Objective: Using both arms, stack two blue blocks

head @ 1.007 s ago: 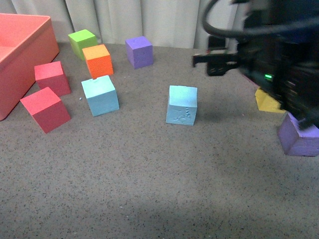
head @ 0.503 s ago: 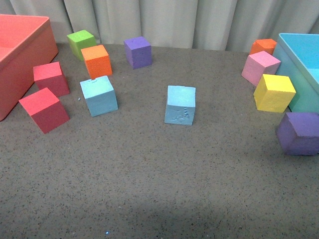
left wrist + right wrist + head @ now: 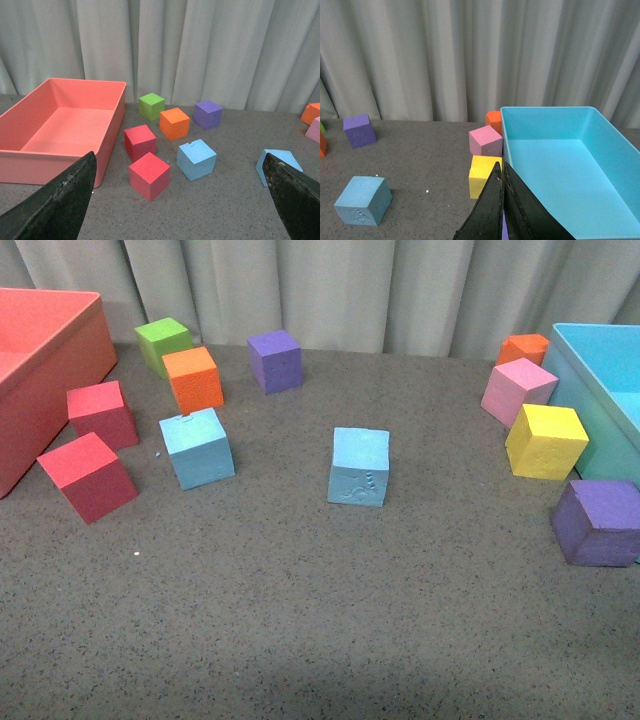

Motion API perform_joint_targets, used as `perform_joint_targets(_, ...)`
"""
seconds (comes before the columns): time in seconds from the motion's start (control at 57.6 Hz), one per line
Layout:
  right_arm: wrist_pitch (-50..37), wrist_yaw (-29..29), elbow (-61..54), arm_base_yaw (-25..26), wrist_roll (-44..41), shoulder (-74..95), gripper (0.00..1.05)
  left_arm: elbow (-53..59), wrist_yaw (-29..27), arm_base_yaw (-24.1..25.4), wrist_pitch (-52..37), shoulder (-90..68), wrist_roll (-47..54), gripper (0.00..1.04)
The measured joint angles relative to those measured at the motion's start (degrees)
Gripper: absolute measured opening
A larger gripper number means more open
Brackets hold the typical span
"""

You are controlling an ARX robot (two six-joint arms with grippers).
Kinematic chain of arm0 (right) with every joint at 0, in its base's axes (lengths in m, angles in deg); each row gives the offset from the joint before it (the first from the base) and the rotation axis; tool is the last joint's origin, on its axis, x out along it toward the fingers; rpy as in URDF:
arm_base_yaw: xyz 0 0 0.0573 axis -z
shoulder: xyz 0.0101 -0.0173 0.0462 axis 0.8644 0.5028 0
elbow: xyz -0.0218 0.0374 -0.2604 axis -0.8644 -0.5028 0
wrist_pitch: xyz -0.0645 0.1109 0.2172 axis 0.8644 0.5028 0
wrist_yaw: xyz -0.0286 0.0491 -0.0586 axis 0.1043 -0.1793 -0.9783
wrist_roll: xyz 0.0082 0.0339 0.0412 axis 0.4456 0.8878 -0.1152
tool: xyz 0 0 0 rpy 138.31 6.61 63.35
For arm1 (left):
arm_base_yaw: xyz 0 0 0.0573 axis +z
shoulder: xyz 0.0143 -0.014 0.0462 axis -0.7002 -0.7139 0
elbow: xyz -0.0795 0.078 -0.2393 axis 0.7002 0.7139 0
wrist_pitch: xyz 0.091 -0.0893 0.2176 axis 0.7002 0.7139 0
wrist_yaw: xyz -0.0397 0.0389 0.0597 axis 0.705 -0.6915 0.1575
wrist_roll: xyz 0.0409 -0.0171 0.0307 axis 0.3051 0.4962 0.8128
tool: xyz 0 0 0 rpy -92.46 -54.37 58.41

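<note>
Ctr blue block [image 3: 358, 466] bears embossed marks [image 3: 362, 487] (unreadable), 2nd block [image 3: 197, 447] apart.

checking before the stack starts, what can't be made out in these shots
Front view: both arms out of frame; blue bin cut by the edge.
Left wrist view: open left hand hides part of one blue block.
Right wrist view: shut right hand covers part of the yellow block.

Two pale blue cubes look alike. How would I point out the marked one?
Look midway between the red bin and the light-blue bin. The marked cube stands alone there, while the other blue cube sits by the orange cube. Only it has embossed squiggles on its front.
</note>
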Motion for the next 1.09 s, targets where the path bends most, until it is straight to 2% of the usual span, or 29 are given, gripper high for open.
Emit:
perform_joint_targets(0.069, 3.93, 0.28, -1.29, 1.66, 0.0, -5.29, 0.01, 0.0, -0.02, 0.0, 0.0, 0.0, -0.02, 0.98)
perform_joint_targets(0.382, 17.25, 0.68, -3.41, 1.75, 0.02, -21.07, 0.01, 0.0, 0.0, 0.0, 0.0, 0.0, 0.0, 0.98)
perform_joint_targets(1.094, 37.75, 0.7, -3.76, 1.75, 0.0, -42.91, 0.01, 0.0, 0.0, 0.0, 0.0, 0.0, 0.0, 0.98)
